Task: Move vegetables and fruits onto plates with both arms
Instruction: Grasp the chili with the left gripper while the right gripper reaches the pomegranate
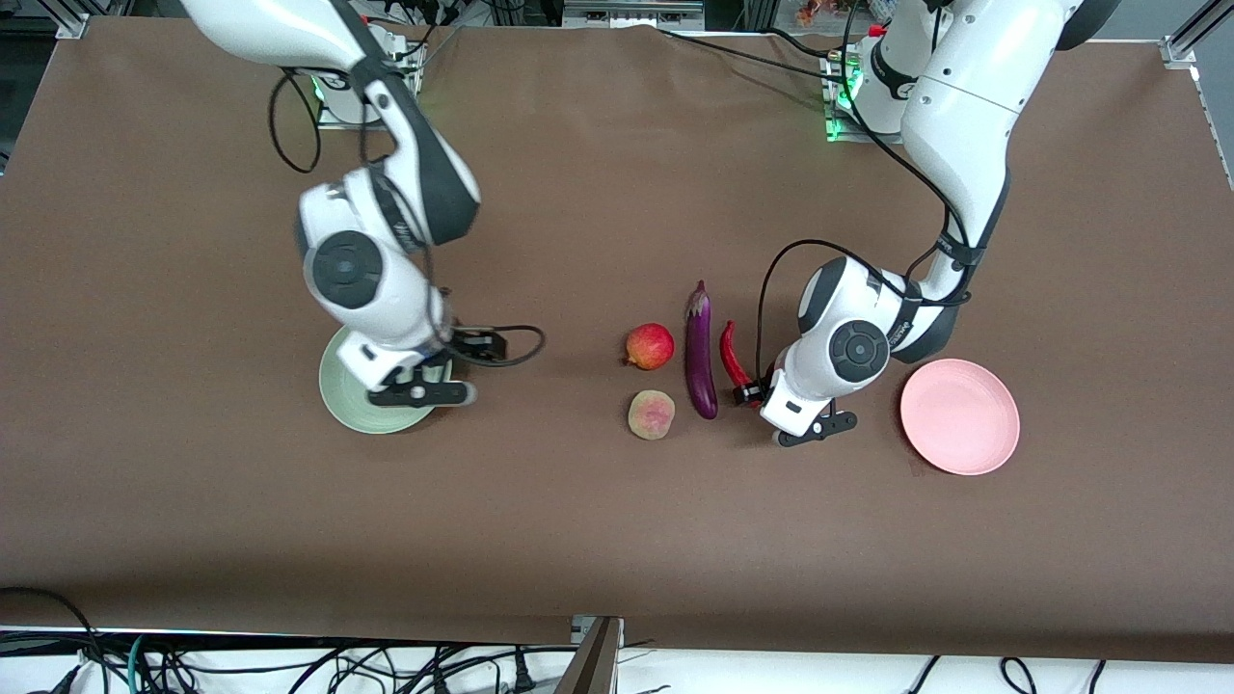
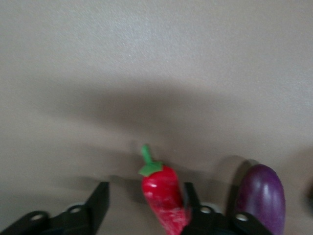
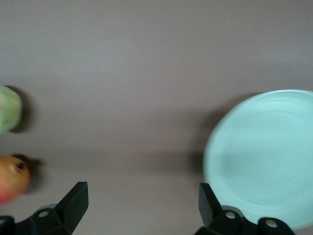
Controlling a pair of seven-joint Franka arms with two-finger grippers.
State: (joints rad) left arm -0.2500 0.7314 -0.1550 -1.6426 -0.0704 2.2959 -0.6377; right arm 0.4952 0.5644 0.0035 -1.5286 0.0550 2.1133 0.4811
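Note:
The red chili pepper point(image 1: 733, 355) lies beside the purple eggplant point(image 1: 701, 352). My left gripper point(image 1: 760, 395) is low over the chili's end nearer the front camera. In the left wrist view the left gripper point(image 2: 145, 208) is open around the chili point(image 2: 164, 198), which touches one finger point(image 2: 191, 198); the eggplant point(image 2: 264, 196) lies just outside it. The pomegranate-like fruit point(image 1: 649, 346) and the pale blushed fruit point(image 1: 652, 414) lie beside the eggplant. My right gripper point(image 1: 429, 386) hangs open and empty over the green plate's point(image 1: 347, 400) edge. In the right wrist view the right gripper point(image 3: 143, 200) has bare table between its fingers.
The pink plate point(image 1: 959, 415) lies toward the left arm's end of the table, beside the left gripper. The right wrist view shows the green plate point(image 3: 264, 156) and both fruits point(image 3: 12, 178). A brown cloth covers the table point(image 1: 598, 540).

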